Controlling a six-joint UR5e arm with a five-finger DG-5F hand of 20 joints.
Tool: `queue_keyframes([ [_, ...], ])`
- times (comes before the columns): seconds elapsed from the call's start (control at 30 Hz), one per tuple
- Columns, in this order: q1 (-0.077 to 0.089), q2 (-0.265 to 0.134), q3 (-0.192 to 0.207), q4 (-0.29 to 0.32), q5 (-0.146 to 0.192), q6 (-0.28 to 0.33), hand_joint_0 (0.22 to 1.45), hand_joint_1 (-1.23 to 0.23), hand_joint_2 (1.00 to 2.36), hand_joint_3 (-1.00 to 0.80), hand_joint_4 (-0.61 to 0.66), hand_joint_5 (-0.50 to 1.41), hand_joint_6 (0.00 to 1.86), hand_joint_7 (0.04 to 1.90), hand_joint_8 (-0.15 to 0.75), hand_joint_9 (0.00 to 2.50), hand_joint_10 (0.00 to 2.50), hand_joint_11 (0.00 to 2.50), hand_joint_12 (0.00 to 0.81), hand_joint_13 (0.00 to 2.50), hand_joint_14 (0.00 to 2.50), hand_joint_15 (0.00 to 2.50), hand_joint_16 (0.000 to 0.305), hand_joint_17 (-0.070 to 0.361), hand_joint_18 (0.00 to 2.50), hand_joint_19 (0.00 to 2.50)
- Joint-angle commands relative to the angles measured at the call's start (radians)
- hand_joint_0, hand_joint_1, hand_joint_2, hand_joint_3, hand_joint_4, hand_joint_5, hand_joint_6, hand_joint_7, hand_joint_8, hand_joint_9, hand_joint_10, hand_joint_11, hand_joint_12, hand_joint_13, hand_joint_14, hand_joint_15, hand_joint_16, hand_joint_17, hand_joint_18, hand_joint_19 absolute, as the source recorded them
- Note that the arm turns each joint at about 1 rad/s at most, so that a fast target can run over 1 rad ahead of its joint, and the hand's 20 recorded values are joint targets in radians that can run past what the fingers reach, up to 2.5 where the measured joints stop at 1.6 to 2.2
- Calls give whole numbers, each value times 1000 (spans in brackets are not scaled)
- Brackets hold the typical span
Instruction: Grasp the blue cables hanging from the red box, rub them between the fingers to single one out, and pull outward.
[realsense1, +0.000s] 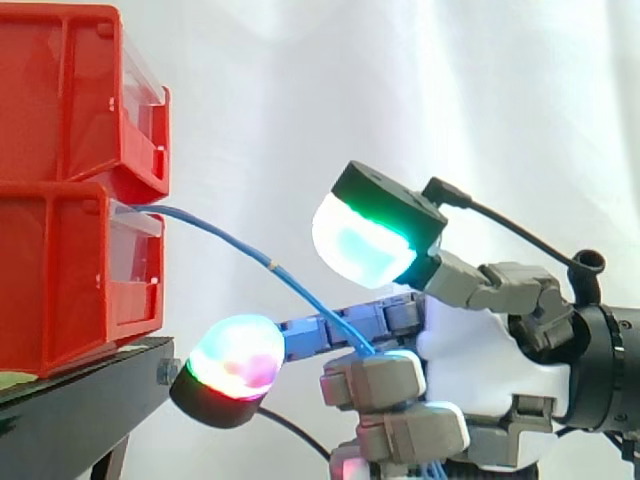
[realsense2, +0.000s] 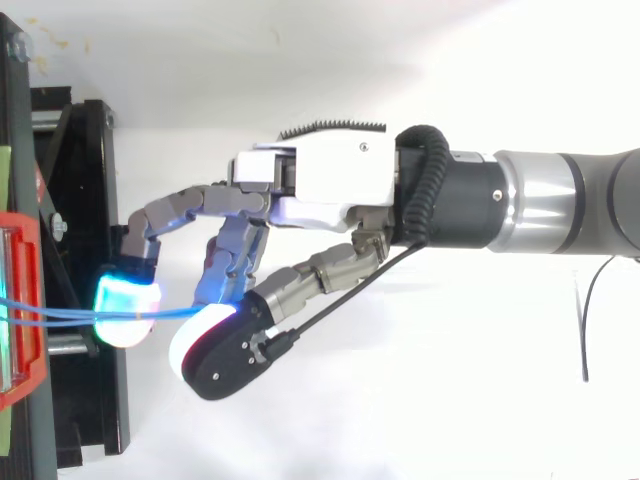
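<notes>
I hold the blue cables (realsense1: 240, 245) in the curled robot hand (realsense1: 480, 350); they rise slanting from it toward the red box (realsense1: 60, 280).

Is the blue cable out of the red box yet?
No, in: the blue cable arcs from the lower red box's front to the hand, fingers curled round it.

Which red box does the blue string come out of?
The lower red bin: the blue cable runs out of its front toward the hand. The upper red bin has none.
</notes>
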Motion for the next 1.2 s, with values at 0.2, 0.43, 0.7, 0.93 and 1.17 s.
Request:
queue_keyframes([
  [0.2,-17,23,1,-44,30,-1,594,-651,1002,-471,326,-121,502,1086,255,1212,9,1418,344,1346,16,1239,49,111,821,827],
  [0.43,-17,24,21,-57,33,-2,606,-657,1004,-448,287,-113,501,1179,260,1213,8,1408,341,1339,16,1242,49,110,821,837],
  [0.7,-20,24,67,-168,28,-5,613,-700,1004,-445,271,-112,501,1206,254,1195,7,1408,340,1318,16,1231,49,110,816,837],
  [0.93,-19,27,72,-200,27,-5,616,-728,1003,-446,258,-111,501,1232,255,1183,8,1404,348,1303,17,1221,49,111,816,836],
  [1.17,-20,29,72,-200,25,-5,616,-734,1003,-449,252,-107,511,1261,256,1184,8,1402,345,1305,17,1212,49,111,815,837],
])
